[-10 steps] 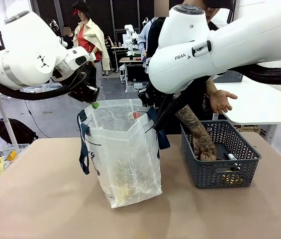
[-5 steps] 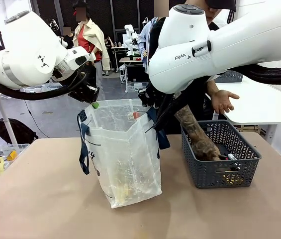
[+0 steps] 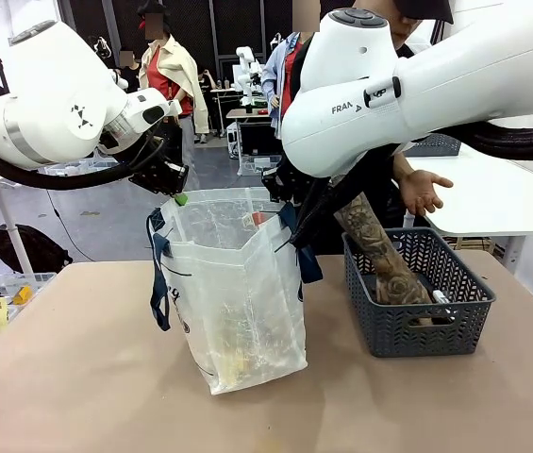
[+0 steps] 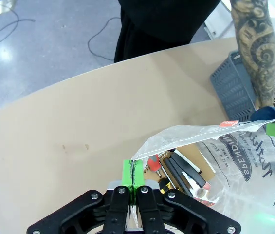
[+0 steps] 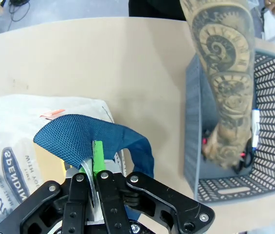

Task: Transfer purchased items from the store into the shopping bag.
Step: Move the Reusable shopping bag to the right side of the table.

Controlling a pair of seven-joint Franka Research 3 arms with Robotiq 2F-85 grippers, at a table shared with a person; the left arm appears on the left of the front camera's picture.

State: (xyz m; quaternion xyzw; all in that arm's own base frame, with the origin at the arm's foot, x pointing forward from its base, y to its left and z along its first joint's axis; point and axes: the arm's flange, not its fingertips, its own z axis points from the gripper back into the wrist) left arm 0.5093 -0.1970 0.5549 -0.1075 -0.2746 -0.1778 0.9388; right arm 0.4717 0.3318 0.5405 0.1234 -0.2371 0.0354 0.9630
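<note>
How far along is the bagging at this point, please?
Done: several items already lie in the shopping bag. In hand: the left hand and right hand pinch its rim open while the person's arm reaches into the basket. Left: a white stick-like piece and other small pieces there.

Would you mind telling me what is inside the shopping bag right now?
Through the shopping bag's open mouth, the left wrist view shows several black stick-like pieces and a red-tipped one on something tan. Whatever lies beneath them is covered, and the translucent wall blurs the rest.
</note>
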